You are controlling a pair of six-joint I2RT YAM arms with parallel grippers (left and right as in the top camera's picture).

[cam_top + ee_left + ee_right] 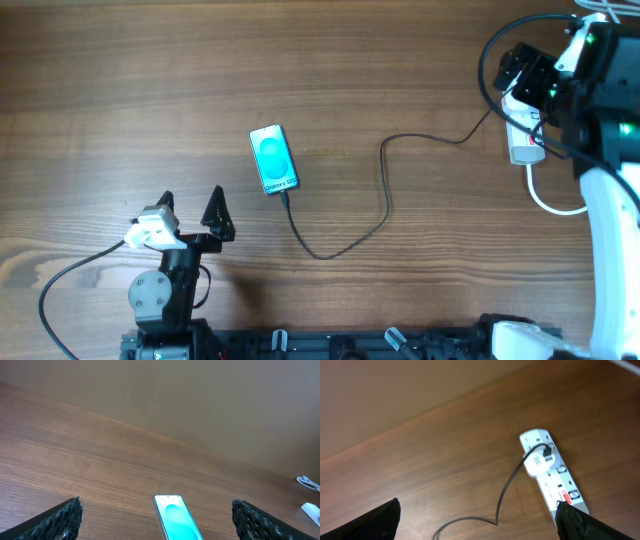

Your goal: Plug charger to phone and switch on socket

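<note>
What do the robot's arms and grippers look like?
The left arm is black with a grey round joint and black cable; the right arm has a white link and green lights. The left gripper and right gripper have black, pointed, bumpy fingers.

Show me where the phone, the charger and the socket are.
phone [273,158], overhead view, middle of its screen.
charger [385,185], overhead view, middle stretch of cable.
socket [555,480], right wrist view, its top face.

Phone [273,159] lies on table [400,60], left of centre. Charger [385,190] meets phone's near end, loops right to socket [559,482] at far right, plug sitting in it. Left gripper [190,205] near-left of phone; right gripper [477,522] above socket.
</note>
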